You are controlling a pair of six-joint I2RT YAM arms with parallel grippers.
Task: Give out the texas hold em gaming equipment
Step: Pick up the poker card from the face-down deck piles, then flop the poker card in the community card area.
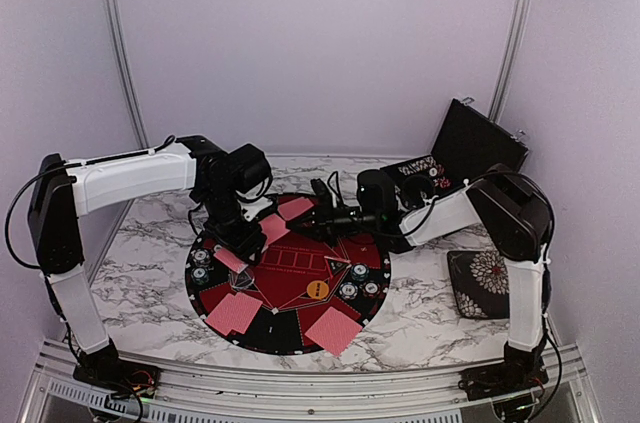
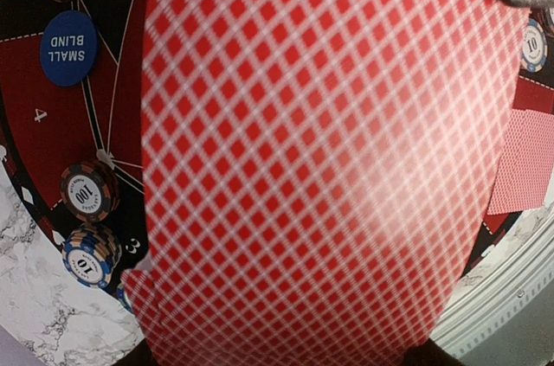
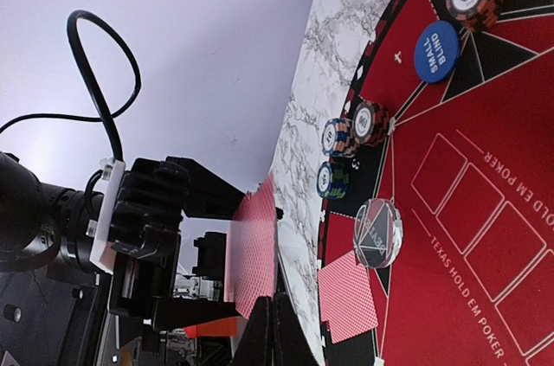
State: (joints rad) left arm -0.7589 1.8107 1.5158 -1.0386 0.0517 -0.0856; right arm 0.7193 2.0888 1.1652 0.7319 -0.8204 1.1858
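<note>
Chip stacks (image 1: 350, 281), red-backed cards (image 1: 333, 330) and blind buttons already ring the round red-black mat (image 1: 300, 341), while the left gripper (image 1: 232, 258) pinches another card (image 2: 320, 158); right gripper (image 1: 322, 223) closed on the same card's corner.

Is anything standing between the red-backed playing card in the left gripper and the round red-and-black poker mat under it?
Nothing visible. The red-backed playing card hangs in the left gripper over the poker mat; chip stacks stand beside it, though it hides the spot underneath.

1. Your left gripper (image 1: 232, 243) hangs over the round mat's (image 1: 300, 328) left edge, where chip stacks (image 1: 204, 265) crowd.
2. Card pairs (image 1: 333, 330) occupy the mat's near edge.
3. The table's (image 1: 420, 328) near-right corner lies bare, short of the patterned tray (image 1: 478, 283).
</note>
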